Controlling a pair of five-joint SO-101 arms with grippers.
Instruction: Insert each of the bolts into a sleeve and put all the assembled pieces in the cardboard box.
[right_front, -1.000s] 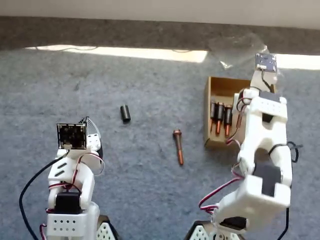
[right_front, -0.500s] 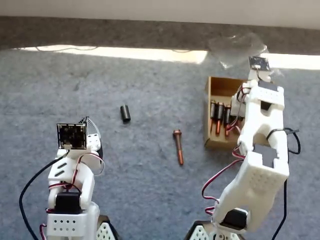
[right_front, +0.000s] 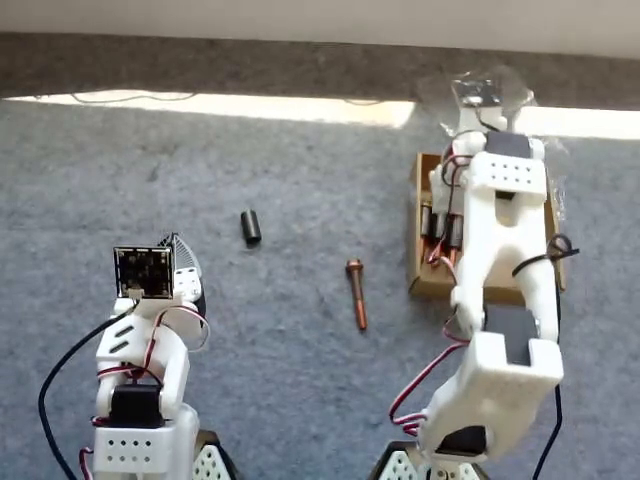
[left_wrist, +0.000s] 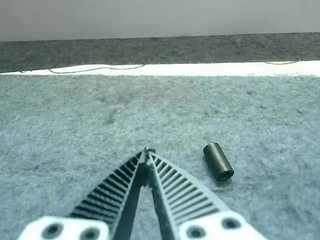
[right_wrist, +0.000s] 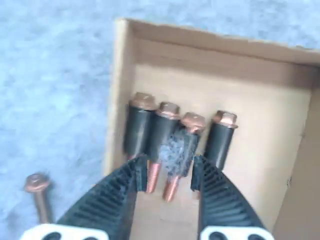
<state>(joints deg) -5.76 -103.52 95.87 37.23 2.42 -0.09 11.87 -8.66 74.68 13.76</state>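
One loose copper bolt (right_front: 356, 293) and a short black cylindrical sleeve (left_wrist: 218, 161) lie apart on the grey carpet (right_front: 270, 340). The right gripper (right_wrist: 167, 169), fingers spread and empty, should rise clear of the shallow cardboard box (right_wrist: 122, 75) first. The left gripper (left_wrist: 146, 153), near the sleeve, has its fingers pressed together. Four sleeved bolts (right_wrist: 162, 131) lie side by side inside the box.

Carpeted room; grey carpet (right_front: 300, 380) below pale wall (left_wrist: 150, 15)
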